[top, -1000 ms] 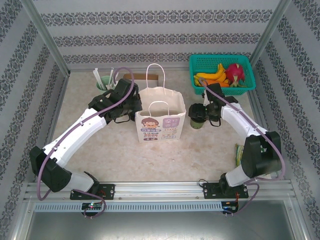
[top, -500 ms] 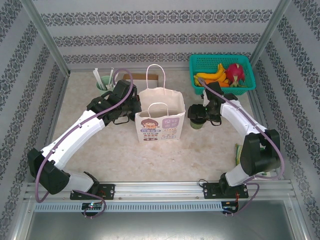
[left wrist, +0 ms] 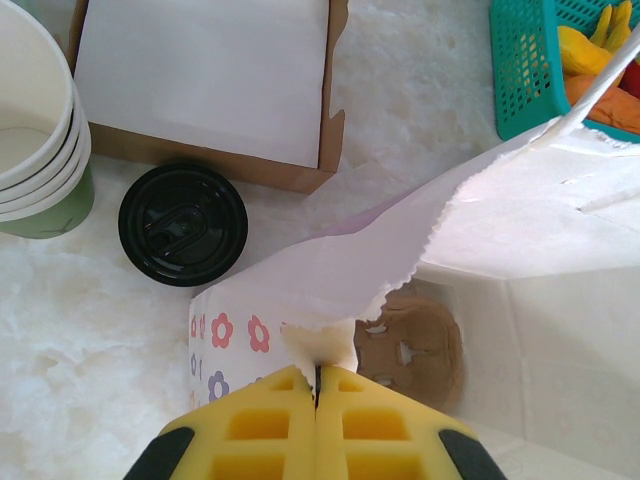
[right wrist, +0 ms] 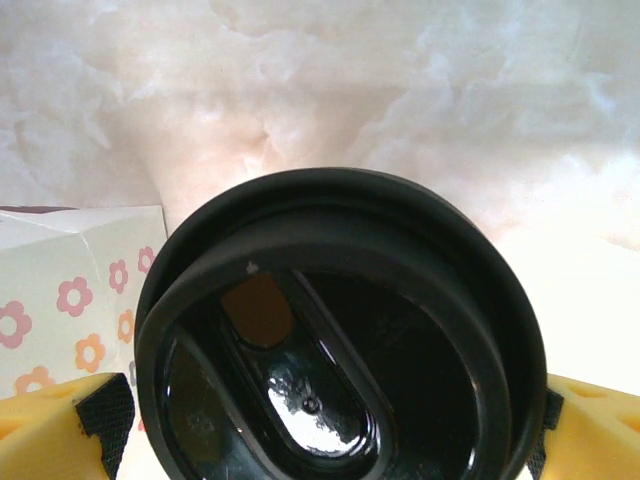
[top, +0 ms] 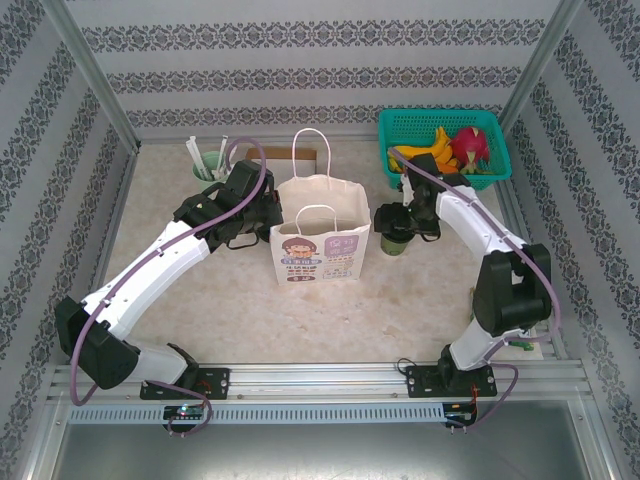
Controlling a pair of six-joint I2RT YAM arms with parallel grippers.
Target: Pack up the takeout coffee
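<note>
- Takeout coffee (top: 397,243) stands upright on the bench (top: 240,300), just beside the right wall of the paper bag (top: 322,255). It is not yet in the bag.
- Right hand (top: 397,228) is low around the cup, fingers (right wrist: 35,440) spread wide either side of the black lid (right wrist: 330,330). I cannot tell whether the pads touch the cup.
- Left hand (left wrist: 317,385) is pressed together, pinching the bag's left rim so the mouth stands open.
- Handling, my judgement: thin paper wall, dents under a hard squeeze. The fill cannot be seen, so treat it as sloshing. The lid is smooth plastic and probably only pressed on, so lifting by it risks popping it off. Best hold is on the wall just under the lid rim, where the cup is stiffest, kept upright.
- The right wrist view gives the lid's sip slot and a wet glint, with the bag's flower print close by.
- The top view gives the climb needed over the bag's rim.
- The left wrist view looks into the bag, where a brown card (left wrist: 410,345) lies on the floor. Behind the bag, a second black lid (left wrist: 183,224) sits by a cardboard box (left wrist: 200,80) and a stack of cups (left wrist: 35,120).
</note>
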